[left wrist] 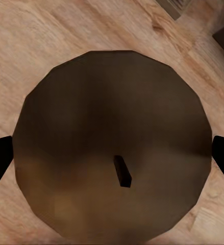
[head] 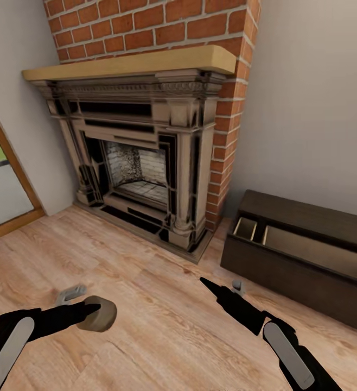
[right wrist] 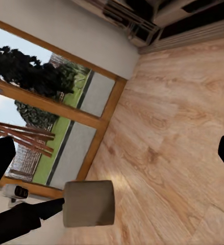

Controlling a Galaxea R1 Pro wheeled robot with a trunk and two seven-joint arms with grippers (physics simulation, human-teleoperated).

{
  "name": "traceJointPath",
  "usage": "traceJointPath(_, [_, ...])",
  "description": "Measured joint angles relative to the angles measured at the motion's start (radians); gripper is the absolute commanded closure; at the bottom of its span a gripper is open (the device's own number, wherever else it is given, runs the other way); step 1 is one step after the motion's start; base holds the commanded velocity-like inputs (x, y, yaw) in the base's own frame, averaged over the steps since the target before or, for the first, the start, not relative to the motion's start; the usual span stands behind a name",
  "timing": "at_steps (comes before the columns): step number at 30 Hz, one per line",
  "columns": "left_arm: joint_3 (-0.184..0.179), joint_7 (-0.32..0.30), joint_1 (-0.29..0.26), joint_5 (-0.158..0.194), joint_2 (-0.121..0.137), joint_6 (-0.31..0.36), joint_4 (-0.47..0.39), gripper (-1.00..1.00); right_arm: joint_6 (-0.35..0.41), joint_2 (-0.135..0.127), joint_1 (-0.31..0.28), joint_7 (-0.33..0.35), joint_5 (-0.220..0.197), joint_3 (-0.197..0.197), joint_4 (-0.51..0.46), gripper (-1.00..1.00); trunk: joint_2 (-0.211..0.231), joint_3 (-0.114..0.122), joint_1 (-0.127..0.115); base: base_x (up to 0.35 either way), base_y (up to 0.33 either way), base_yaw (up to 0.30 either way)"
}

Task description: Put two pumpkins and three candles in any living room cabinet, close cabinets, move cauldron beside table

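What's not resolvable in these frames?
- Cabinet: its far end is cut off by the head view's edge, and the raised front hides the compartment floors.
- Candle: the left gripper partly covers it in the head view.
- Right gripper: finger gap unclear.

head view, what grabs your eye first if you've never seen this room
The ornate dark fireplace under a pale wooden mantel and red brick chimney dominates the middle of the room. To its right, against the wall, a low dark-brown cabinet stands open, showing pale beige compartments. Nearer the camera, the left gripper holds a beige candle above the wooden floor, its dark wick visible in the left wrist view.
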Motion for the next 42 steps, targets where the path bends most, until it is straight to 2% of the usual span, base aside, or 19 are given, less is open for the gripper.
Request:
traceJointPath(9, [-0.007, 0.000, 0.000, 0.001, 0.000, 0.000, 0.000, 1.00, 0.000, 0.000, 0.000, 0.000, 0.000, 0.000, 0.001, -1.00, 0.000, 0.006, 0.000, 0.000, -0.212, -0.278])
traceJointPath(27, [-0.010, -0.004, 0.000, 0.000, 0.000, 0.001, 0.000, 1.00, 0.000, 0.001, 0.000, 0.009, -0.001, -0.005, 0.023, -1.00, 0.000, 0.018, 0.000, 0.000, -0.008, -0.278])
traceJointPath(30, [-0.011, -0.004, 0.000, 0.001, 0.000, 0.001, 0.000, 1.00, -0.001, 0.001, 0.000, 0.026, -0.001, -0.008, 0.039, -1.00, 0.021, 0.029, -0.011, 0.000, 0.000, -0.278])
traceJointPath(34, [-0.012, -0.004, 0.000, 0.001, 0.000, 0.001, 0.000, 1.00, 0.002, 0.001, 0.000, 0.036, 0.000, -0.043, 0.050, -1.00, 0.049, 0.045, -0.027, 0.000, 0.000, -0.278])
traceJointPath(42, [-0.013, -0.004, 0.000, 0.000, 0.000, 0.001, 0.000, 1.00, 0.002, 0.001, 0.000, 0.038, -0.001, -0.051, 0.062, -1.00, 0.105, 0.075, -0.057, 0.000, 0.000, -0.278])
